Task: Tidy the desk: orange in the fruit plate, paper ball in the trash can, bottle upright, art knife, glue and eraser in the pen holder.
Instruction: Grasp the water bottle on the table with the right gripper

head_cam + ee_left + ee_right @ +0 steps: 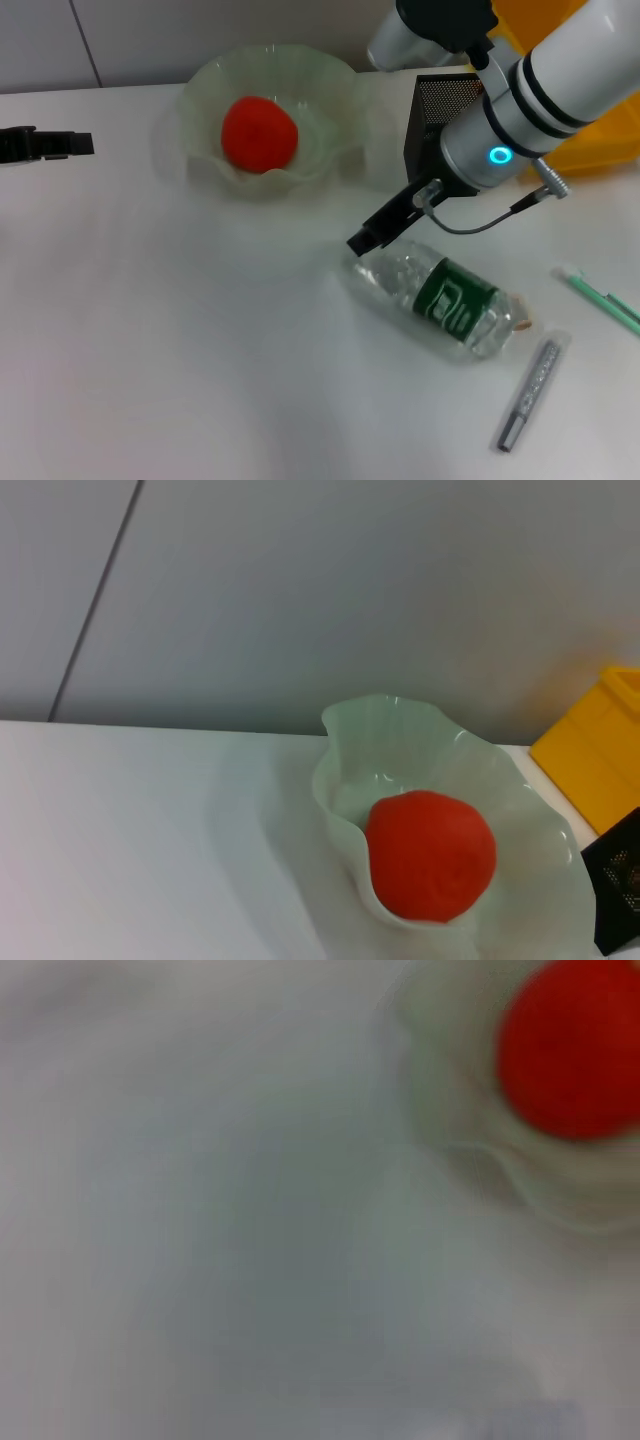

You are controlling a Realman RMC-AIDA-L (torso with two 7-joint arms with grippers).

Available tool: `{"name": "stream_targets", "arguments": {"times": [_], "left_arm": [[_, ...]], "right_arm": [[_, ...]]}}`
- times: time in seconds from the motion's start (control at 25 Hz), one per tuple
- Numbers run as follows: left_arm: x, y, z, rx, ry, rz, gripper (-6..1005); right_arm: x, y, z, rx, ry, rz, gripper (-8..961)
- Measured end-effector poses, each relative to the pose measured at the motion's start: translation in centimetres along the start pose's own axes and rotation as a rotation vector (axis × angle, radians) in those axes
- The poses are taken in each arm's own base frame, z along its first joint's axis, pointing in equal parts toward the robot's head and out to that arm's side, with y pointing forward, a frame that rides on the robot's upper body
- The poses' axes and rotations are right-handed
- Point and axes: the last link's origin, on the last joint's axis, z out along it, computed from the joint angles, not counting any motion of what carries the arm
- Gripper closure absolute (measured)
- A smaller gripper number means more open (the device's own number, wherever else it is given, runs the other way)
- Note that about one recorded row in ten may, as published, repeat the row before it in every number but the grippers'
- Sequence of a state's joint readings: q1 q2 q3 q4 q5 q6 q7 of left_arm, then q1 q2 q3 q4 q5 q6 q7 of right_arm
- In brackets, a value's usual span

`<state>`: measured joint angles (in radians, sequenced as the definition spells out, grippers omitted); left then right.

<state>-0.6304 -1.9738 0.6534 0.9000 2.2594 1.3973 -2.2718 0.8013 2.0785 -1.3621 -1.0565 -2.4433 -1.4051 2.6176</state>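
Nearest the robot, on the white tabletop, we see the art knife, a slim grey metal handle lying flat by the right front edge. We judge it light, stiff and sharp at 1 end, so it should be taken across the middle of the handle. Just beyond it lies a pale green stick-like item, too small for us to identify.

The bottle lies on its side, well right of centre. It is clear, thin-walled plastic with a green label; white markings show on the label, but we cannot read any writing or brand. We judge it light, smooth, apt to roll and easily dented, so the firmer body near the label band seems the best place to hold it for standing upright.

The right tool hovers over the bottle's near-left end, apparently touching or just beside it; its jaws are nearly shut.

Farther back stands the black mesh pen holder, then the translucent fruit plate with the orange already inside. The left tool is parked at the far left edge; its state we cannot tell.
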Motion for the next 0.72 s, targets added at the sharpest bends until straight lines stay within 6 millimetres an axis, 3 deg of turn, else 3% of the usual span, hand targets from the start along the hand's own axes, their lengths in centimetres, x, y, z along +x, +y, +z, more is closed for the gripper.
{"name": "stream_targets", "arguments": {"times": [0.24, 0.72], "left_arm": [[-0.1, 0.1, 0.1, -0.007, -0.002, -0.002, 548], [-0.2, 0.1, 0.0, -0.008, -0.001, -0.004, 547]], "right_arm": [[0.4, -1.2, -0.1, 0.074, 0.009, -0.008, 694], [-0.2, -1.4, -0.5, 0.101, -0.014, -0.028, 578]]}}
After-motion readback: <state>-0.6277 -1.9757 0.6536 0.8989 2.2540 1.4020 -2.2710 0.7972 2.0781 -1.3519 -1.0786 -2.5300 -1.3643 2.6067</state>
